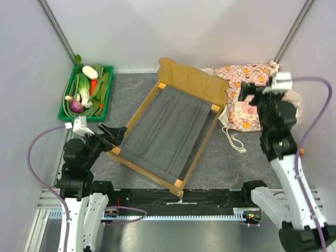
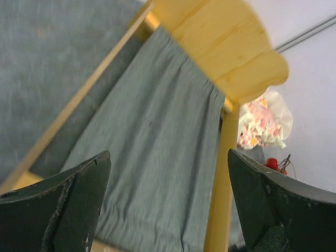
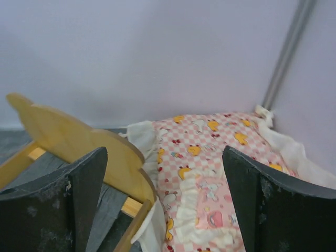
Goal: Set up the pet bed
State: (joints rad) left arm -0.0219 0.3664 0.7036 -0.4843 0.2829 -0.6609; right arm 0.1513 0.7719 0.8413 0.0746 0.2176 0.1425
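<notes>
Pet bed (image 1: 168,134) sits mid-frame on the table, angled, headboard toward the top, grey base bare. Left gripper (image 1: 114,135) is just beside its lower-left rail, jaws wide apart, holding nothing. Right gripper (image 1: 247,92) hovers upper right over the pink checked mattress (image 1: 244,77), jaws apart too. Green vegetable tray (image 1: 108,90) sits upper left.
</notes>
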